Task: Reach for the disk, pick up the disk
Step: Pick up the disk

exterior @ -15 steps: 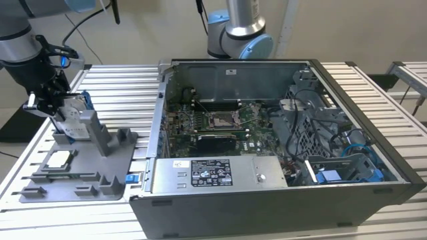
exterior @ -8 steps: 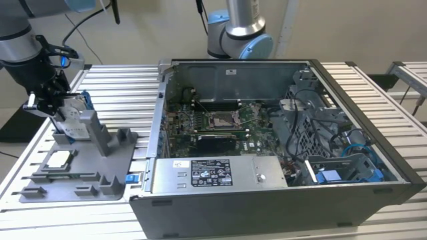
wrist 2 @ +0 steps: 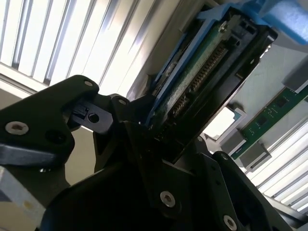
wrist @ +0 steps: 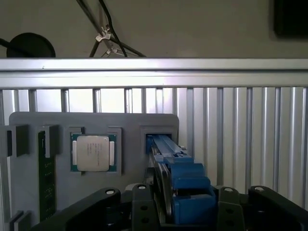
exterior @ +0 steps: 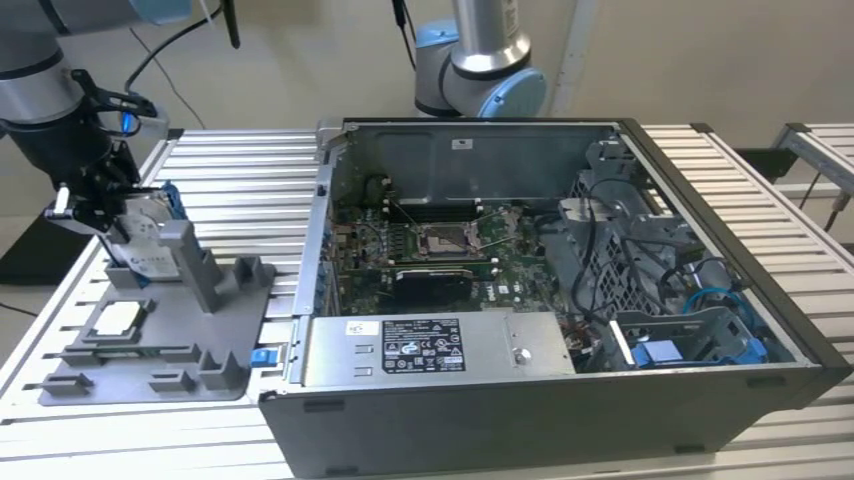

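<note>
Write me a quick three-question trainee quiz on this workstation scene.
1. True or false: the computer case is closed up.
2. What is the end effector holding? A) the disk B) a square chip C) a memory stick
3. Fill in: the plastic frame round the disk is coloured ___.
Key: 1 false, its inside is open to view; 2 A; 3 blue.

Blue plastic edges the disk (wrist: pixel 186 188); ribbed metal forms the table (exterior: pixel 243 168)
</note>
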Controlling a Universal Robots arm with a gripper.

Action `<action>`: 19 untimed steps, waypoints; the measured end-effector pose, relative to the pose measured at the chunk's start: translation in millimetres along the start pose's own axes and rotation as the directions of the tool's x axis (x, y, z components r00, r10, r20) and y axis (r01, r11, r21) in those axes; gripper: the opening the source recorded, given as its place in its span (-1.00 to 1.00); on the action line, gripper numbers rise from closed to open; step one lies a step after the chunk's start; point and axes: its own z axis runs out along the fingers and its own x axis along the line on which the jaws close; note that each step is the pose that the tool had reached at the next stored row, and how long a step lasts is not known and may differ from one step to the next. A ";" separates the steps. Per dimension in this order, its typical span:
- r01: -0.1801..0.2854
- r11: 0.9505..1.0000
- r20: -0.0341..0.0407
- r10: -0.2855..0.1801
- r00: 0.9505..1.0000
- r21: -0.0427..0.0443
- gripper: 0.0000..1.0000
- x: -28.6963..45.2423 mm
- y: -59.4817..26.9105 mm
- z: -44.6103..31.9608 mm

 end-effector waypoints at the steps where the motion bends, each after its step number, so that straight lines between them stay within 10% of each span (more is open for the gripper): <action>1: 0.000 1.000 0.001 0.000 1.000 0.000 -1.00 0.0 0.0 -0.2; 19: 0.000 1.000 0.004 0.000 1.000 0.000 -1.00 -0.2 0.1 -1.8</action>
